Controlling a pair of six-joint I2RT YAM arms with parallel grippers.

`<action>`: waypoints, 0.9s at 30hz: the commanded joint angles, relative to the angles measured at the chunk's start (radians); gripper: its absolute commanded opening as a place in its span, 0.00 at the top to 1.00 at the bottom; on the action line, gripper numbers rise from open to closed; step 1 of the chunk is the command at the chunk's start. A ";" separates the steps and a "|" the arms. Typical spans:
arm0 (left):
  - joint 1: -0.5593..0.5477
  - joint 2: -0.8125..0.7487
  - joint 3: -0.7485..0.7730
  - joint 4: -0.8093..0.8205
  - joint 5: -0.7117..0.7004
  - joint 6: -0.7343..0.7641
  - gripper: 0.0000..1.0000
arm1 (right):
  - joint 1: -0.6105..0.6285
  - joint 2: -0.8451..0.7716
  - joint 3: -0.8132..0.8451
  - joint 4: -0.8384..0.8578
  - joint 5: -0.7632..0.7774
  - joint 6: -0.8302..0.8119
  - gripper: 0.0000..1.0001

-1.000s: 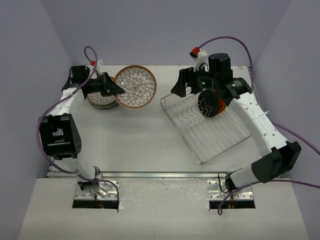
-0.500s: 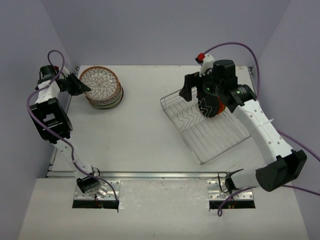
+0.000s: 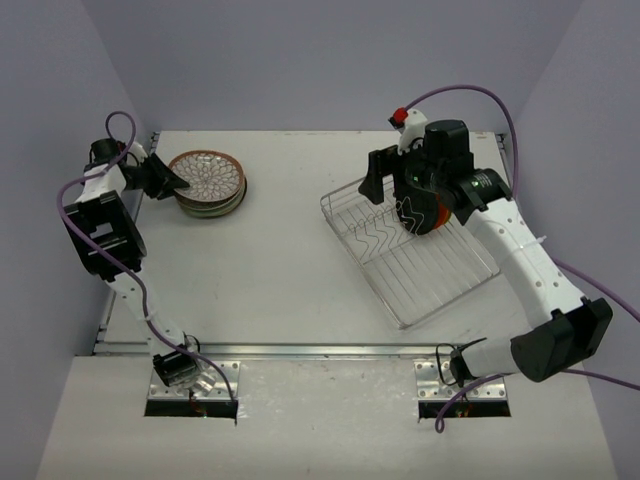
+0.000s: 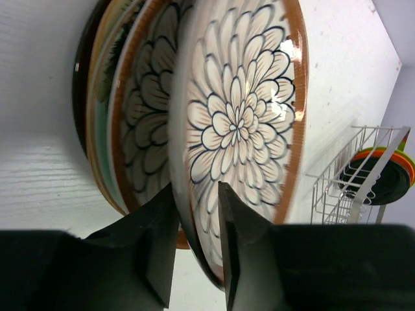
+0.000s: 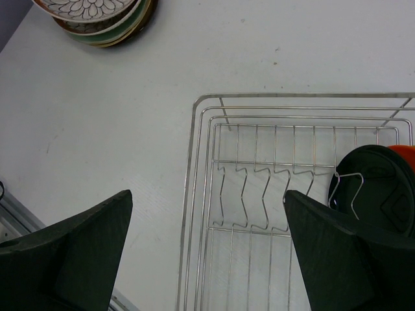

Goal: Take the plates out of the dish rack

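No text, label, brand, number or sign legible in any view: only a petal pattern on the top plate (image 4: 240, 123), bare wire on the dish rack (image 5: 259, 188), plain white on the desk (image 3: 290, 270)

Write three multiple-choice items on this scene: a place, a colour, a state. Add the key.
1. Where on the table does the stack of plates stand? A far left; B near edge, between the arm bases; C near right corner.
2. What colour is the rim of the stack's top plate? A blue; B brown; C green.
3. How is the right gripper? A wide open, holding nothing; B shut on a plate; C shut on a wire.
Key: A, the top view shows it far left, away from the dish rack; B, the left wrist view shows a brown band; A, its jaws stand wide apart.
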 commanded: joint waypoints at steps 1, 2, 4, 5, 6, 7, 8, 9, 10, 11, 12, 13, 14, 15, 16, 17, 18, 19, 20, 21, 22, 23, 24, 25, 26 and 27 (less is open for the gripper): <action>0.011 -0.007 0.034 0.060 0.083 -0.033 0.64 | -0.002 0.010 0.051 0.005 0.000 -0.013 0.01; 0.012 -0.009 0.035 0.058 0.080 -0.031 0.61 | -0.002 0.013 0.057 0.001 -0.001 -0.014 0.01; 0.011 -0.016 0.037 0.056 0.075 -0.027 0.58 | -0.002 0.016 0.063 -0.004 -0.001 -0.012 0.01; 0.012 -0.017 0.040 0.052 0.070 -0.024 0.56 | -0.002 0.018 0.066 -0.005 -0.001 -0.014 0.01; 0.011 -0.026 0.046 0.043 0.042 -0.010 0.53 | -0.002 0.018 0.069 -0.009 0.001 -0.016 0.01; 0.010 -0.036 0.052 0.033 0.013 0.004 0.49 | -0.002 0.018 0.071 -0.014 0.004 -0.018 0.01; 0.009 -0.047 0.056 0.025 -0.019 0.019 0.47 | -0.004 0.017 0.074 -0.016 0.007 -0.021 0.01; 0.006 -0.070 0.058 0.018 -0.071 0.046 0.44 | -0.003 0.015 0.075 -0.020 0.018 -0.026 0.01; 0.001 -0.092 0.058 0.015 -0.103 0.072 0.43 | -0.002 0.015 0.076 -0.024 0.029 -0.029 0.01; -0.006 -0.121 0.054 0.015 -0.135 0.104 0.39 | -0.002 0.016 0.075 -0.025 0.048 -0.034 0.01; -0.020 -0.164 0.042 0.017 -0.232 0.151 0.30 | -0.002 0.019 0.075 -0.028 0.082 -0.048 0.01; -0.042 -0.200 0.025 0.026 -0.331 0.195 0.25 | -0.002 0.023 0.078 -0.035 0.113 -0.057 0.01; -0.063 -0.235 0.007 0.035 -0.430 0.240 0.20 | -0.002 0.027 0.081 -0.042 0.144 -0.066 0.01; -0.084 -0.270 -0.013 0.047 -0.521 0.278 0.16 | -0.002 0.032 0.084 -0.048 0.172 -0.074 0.01; -0.108 -0.301 -0.038 0.075 -0.607 0.302 0.12 | -0.002 0.036 0.087 -0.055 0.194 -0.080 0.01; -0.140 -0.340 -0.073 0.124 -0.707 0.331 0.06 | -0.002 0.040 0.088 -0.063 0.215 -0.088 0.01; -0.171 -0.396 -0.125 0.173 -0.788 0.369 0.00 | -0.002 0.042 0.084 -0.068 0.242 -0.101 0.01; -0.172 -0.430 -0.158 0.174 -0.833 0.390 0.00 | -0.002 0.042 0.083 -0.068 0.243 -0.106 0.01; -0.205 -0.468 -0.219 0.232 -0.862 0.430 0.00 | -0.002 0.042 0.070 -0.070 0.288 -0.117 0.01; -0.223 -0.537 -0.254 0.265 -0.883 0.445 0.00 | -0.002 0.041 0.058 -0.069 0.317 -0.140 0.01; -0.235 -0.594 -0.282 0.289 -0.885 0.453 0.00 | -0.002 0.039 0.045 -0.067 0.345 -0.157 0.02; -0.243 -0.638 -0.302 0.301 -0.866 0.455 0.00 | -0.003 0.036 0.030 -0.066 0.371 -0.171 0.04; -0.248 -0.673 -0.318 0.301 -0.829 0.457 0.00 | -0.004 0.033 0.014 -0.063 0.389 -0.203 0.07; -0.255 -0.705 -0.335 0.299 -0.791 0.459 0.00 | -0.005 0.031 0.000 -0.061 0.403 -0.221 0.11; -0.263 -0.736 -0.352 0.295 -0.751 0.461 0.00 | -0.007 0.029 -0.014 -0.059 0.415 -0.231 0.15; -0.293 -0.761 -0.366 0.288 -0.700 0.464 0.00 | -0.010 0.027 -0.035 -0.053 0.419 -0.242 0.20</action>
